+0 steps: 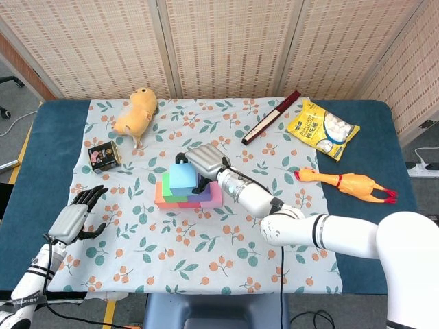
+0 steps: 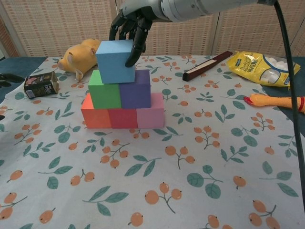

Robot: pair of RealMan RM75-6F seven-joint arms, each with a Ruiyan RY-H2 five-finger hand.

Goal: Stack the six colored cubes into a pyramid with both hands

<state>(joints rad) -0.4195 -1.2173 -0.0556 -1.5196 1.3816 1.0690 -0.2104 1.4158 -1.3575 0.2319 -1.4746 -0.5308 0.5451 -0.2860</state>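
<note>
Right hand (image 1: 204, 162), seen from the head camera, grips the blue cube (image 1: 182, 179) from above at the top of the block stack, fingers curled over its far side. Green cube (image 1: 165, 184) peeks out to its left, and the orange cube (image 1: 159, 197) and pink cube (image 1: 212, 197) sit in the bottom row. Left hand (image 1: 72, 218) rests near the table's left edge, holding nothing, fingers loosely apart

From the chest camera, the right hand (image 2: 128, 24) holds the blue cube (image 2: 115, 61) resting on the green cube (image 2: 104, 88) and purple cube (image 2: 135, 88). Below them sit the orange cube (image 2: 95, 117), red cube (image 2: 122, 118) and pink cube (image 2: 150, 113), side by side
</note>
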